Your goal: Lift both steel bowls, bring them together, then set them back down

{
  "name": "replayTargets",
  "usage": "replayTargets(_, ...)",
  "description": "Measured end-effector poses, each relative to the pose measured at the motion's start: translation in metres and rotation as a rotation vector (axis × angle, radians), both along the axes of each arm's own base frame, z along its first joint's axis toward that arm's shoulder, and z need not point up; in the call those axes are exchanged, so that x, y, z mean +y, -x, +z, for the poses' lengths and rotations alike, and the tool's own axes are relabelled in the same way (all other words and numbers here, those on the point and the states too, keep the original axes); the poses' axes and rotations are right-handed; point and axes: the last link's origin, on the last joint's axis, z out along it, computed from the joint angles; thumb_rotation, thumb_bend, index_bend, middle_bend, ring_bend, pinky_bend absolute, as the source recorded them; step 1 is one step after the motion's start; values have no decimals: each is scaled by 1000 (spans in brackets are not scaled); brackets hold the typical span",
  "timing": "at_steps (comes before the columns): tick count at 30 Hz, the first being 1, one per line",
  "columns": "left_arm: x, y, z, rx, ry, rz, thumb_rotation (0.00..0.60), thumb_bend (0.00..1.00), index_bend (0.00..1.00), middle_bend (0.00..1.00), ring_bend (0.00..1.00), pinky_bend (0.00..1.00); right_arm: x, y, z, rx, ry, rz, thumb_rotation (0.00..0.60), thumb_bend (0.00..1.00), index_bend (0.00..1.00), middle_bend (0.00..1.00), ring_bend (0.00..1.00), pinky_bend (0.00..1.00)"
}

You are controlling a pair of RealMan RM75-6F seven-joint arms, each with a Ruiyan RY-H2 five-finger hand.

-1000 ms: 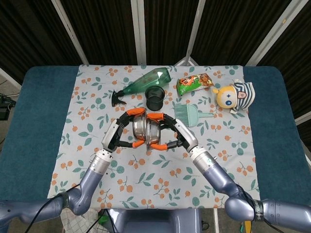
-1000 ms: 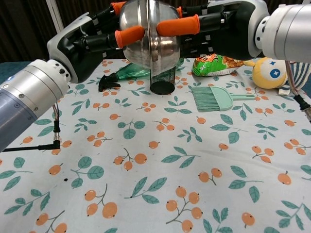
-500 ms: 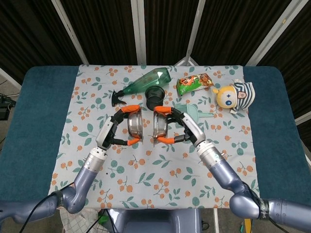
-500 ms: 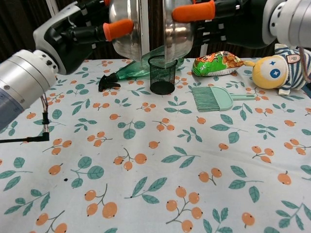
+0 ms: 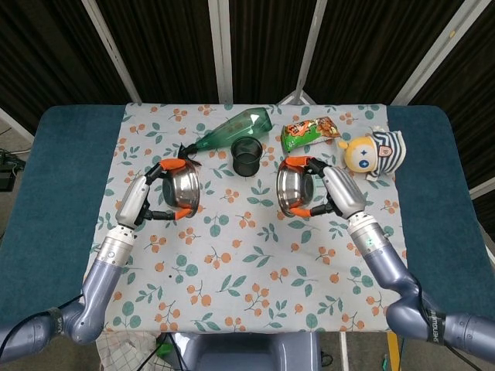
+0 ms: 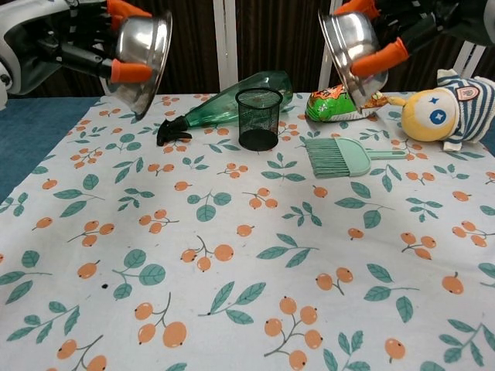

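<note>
Your left hand (image 5: 151, 197) grips the left steel bowl (image 5: 183, 189), orange-tipped fingers (image 6: 130, 72) hooked over its rim and the rest of the hand behind its outer wall. In the chest view that bowl is in the air, tilted on edge, with its open side facing inward toward the middle of the bench (image 5: 62, 193). Your right hand (image 5: 334, 193) holds the right steel bowl (image 5: 292, 189) the same way, fingers wrapped over the rim, the bowl tipped and raised off the floral cloth (image 6: 255, 263). The two bowls are well apart, one on each side of the black mesh cup (image 5: 247, 155), which stands on the cloth between and behind them. The right bowl hangs in front of the snack packet (image 6: 332, 104) and above the green brush (image 6: 340, 156)
</note>
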Motion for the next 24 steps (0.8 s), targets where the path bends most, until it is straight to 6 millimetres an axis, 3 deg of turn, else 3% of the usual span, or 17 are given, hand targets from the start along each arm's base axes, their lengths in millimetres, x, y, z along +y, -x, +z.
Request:
replayTargets(12,-6,27,8,359,133,308,600,168,462,337,289,447,0,42,-29,523,100,128,600,154,365,269,358,289)
replayTargets(24,8,20,-23,393,256,400,600,163,425,326,269,429,1,56,-71,700,76,156,600,154,365,269,358,289)
